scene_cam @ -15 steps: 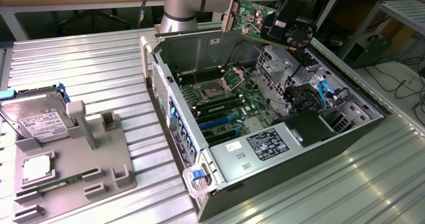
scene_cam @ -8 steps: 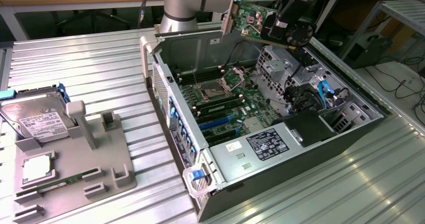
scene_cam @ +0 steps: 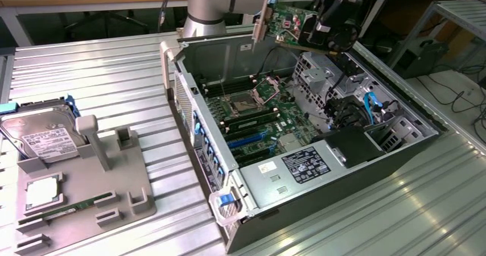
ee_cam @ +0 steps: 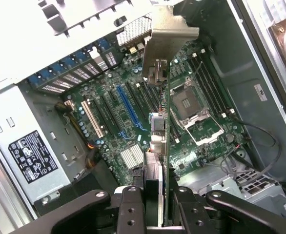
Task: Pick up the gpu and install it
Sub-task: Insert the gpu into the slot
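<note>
Ribbed metal desk (scene_cam: 91, 79) carries the open computer case (scene_cam: 342, 205), and over its motherboard (scene_cam: 258, 116) the gripper (scene_cam: 325, 33), jaws clamped on the gpu (scene_cam: 287, 24), hangs edge-down, so installing seems in hand, calling for alignment with an expansion slot (ee_cam: 128, 109).

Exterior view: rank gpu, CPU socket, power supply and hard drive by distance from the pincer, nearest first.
1. gpu: clamped in the pincer, above the open computer case.
2. CPU socket: inside the case, below the pincer.
3. power supply: silver box at the case's other end.
4. hard drive: outside the case, on the grey holder at the exterior view's left.
</note>
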`<state>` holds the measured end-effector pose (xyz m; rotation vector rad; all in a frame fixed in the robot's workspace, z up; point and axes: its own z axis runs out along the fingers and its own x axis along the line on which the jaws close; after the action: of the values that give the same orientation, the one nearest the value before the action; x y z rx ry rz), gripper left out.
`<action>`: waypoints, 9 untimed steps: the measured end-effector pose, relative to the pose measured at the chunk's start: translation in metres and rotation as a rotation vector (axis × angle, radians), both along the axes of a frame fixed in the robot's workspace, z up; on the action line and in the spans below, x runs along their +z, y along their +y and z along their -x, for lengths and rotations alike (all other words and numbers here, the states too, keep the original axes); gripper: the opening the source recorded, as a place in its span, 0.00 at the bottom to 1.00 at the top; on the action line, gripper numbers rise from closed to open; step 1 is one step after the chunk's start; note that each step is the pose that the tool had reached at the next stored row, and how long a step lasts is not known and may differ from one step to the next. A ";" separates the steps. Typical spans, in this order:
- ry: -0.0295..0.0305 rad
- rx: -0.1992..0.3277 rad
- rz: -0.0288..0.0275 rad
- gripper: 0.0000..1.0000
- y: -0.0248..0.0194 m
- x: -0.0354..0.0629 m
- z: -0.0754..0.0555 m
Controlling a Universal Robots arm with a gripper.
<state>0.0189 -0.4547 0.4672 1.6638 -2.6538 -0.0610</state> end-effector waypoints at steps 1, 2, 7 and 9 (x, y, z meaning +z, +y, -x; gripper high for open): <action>0.0000 0.013 0.0000 0.27 0.0000 0.0000 0.000; 0.0000 0.024 0.0000 0.27 -0.0001 0.0000 0.000; 0.0000 0.086 0.0000 0.27 -0.0002 0.0000 0.000; 0.0000 0.113 0.0001 0.27 -0.0003 0.0001 0.000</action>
<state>0.0187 -0.4550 0.4672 1.8100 -2.5536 -0.0599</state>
